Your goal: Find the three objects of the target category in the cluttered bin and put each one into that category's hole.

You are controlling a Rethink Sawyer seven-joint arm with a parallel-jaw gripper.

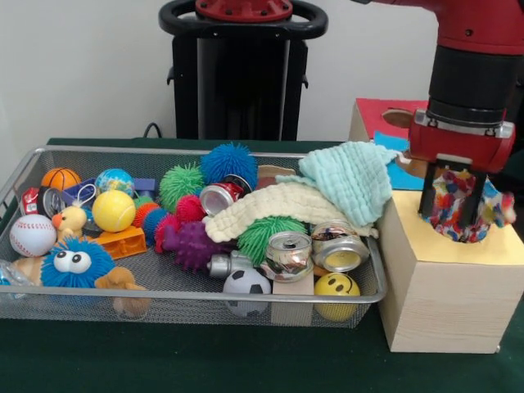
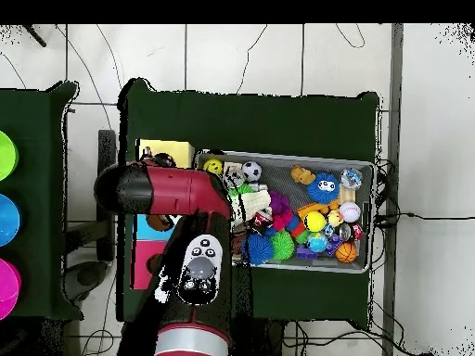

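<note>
- let go between the two opened black fingers (image 1: 431, 195) of the red-and-black gripper (image 1: 453, 205): a small soft white fabric cloth printed with red, orange, yellow and blue dots (image 1: 460, 206), bunched up, one end sticking out toward the right edge of the front view.
- open around that dotted cloth right at the yellow top face of the pale wood box (image 1: 446, 278), its lower folds at or in the hole; hole itself hidden behind cloth and fingers.
- standing just beside the right end of the wide shallow silver wire-mesh bin (image 1: 188, 295), on the dark green table cover (image 1: 164, 360).
- behind the yellow box: a blue-faced box (image 1: 401, 168) and a red-faced box (image 1: 381, 115) with a round hole.
- inside the bin, at its right end: a mint-green knit cloth (image 1: 352, 176) draped over a cream knit cloth (image 1: 278, 209), both lying on spiky rubber balls and crushed silver cans (image 1: 288, 254).
- elsewhere in the bin: a soccer ball (image 1: 246, 286), a yellow smiley ball (image 1: 336, 288), a baseball (image 1: 33, 235), a blue fuzzy toy with eyes (image 1: 78, 264).
- no other dotted cloth visible in the bin.
- in the overhead view: red arm (image 2: 176, 190) covering the boxes, gripper hidden beneath it.
</note>
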